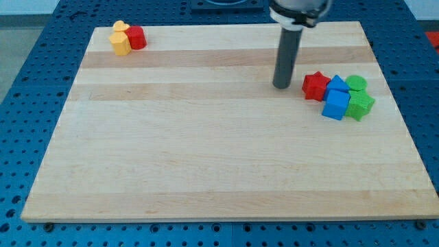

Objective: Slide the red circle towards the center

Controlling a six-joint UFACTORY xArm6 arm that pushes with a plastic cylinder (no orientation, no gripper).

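Note:
The red circle [136, 37] lies near the board's top left corner, touching two yellow blocks: one [121, 27] at its upper left and one [121, 44] at its lower left. My tip [282, 86] rests on the board far to the right of it, in the upper right part. It stands just left of a red star [315, 86], with a small gap between them.
Right of the red star is a tight cluster: a blue block [339, 85], a blue cube [335, 105], a green circle [357, 83] and a green block [361, 105]. The wooden board [206, 158] lies on a blue perforated table.

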